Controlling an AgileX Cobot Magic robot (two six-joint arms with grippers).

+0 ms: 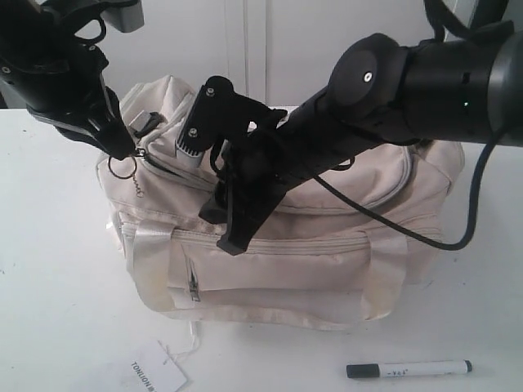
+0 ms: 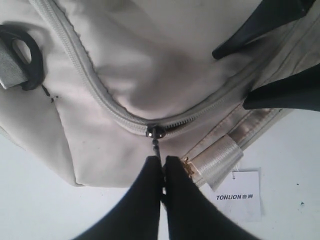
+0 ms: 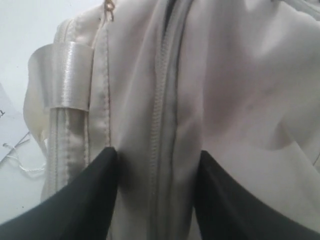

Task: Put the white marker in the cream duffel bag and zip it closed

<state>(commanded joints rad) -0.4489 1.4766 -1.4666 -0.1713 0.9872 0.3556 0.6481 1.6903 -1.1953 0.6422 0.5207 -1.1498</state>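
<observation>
The marker [image 1: 409, 369] lies flat on the table [image 1: 49, 286], in front of the bag [image 1: 327, 269] and well apart from it. No gripper is near it. So it is not in the bag yet, and I judge we are at the very start: the bag has to be opened first.

That is why my left gripper [image 2: 161, 162] sits at one end of the bag. Its jaws are pressed tight together on the thin pull [image 2: 156, 145] of the top zip [image 3: 162, 115], just beside the slider. The gold ring [image 1: 122, 168] hangs loose under it. Holding the pull lets me drag the slider along the curved top.

My right gripper [image 3: 156, 152] reaches across the middle and rests on the top front of the bag. Its jaws are wide, with one finger on each side of the zip line and the tips pushing into the soft cloth. It grips nothing. I think it is there to pin the bag down (soft bags slide and bunch up when you tug a zip), so that the slider moves and the bag does not.

Between the right fingers the zip looks shut, so no gap is open for the marker. A slow, steady tug along the zip line seems the safe way, as a jerk could lift the whole bag.

A paper tag [image 2: 239, 196] on a string lies on the table by the bag's front corner. It is white too, so I must not mix it up with the marker.
</observation>
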